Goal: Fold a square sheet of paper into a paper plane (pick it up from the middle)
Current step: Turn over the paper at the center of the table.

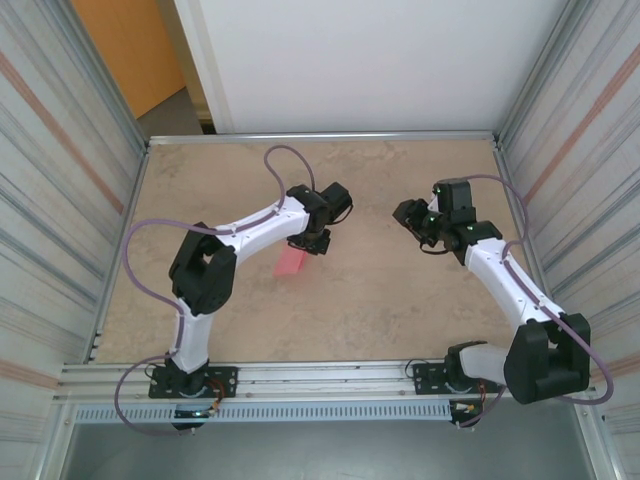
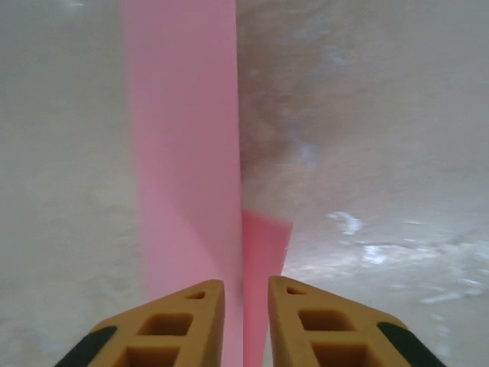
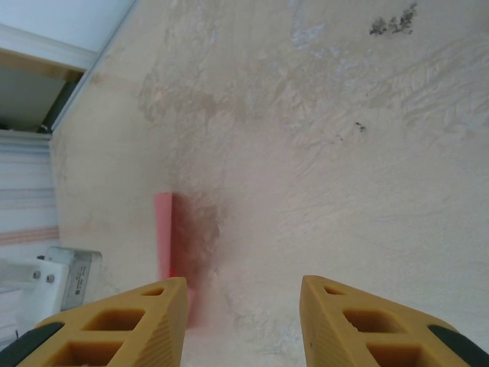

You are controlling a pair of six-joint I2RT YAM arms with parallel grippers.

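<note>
table (image 1: 400, 300) beige; side walls (image 1: 50, 180) corrugated; back panel (image 1: 350, 60) white; door (image 1: 125, 45) orange

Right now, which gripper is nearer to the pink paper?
Left. The left gripper is just above the pink paper; the right gripper hangs apart, to its right.

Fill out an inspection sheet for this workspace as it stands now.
surface: beige mottled table, a few dark specks
job's things: pink paper, folded, mid-table at the left gripper
clutter: nothing seen
grippers: left gripper has its fingers nearly together with the paper below them; right gripper is open above bare table
cables: purple cable looped along each arm, off the paper
surroundings: ribbed metal walls on both sides, white panel behind
</note>
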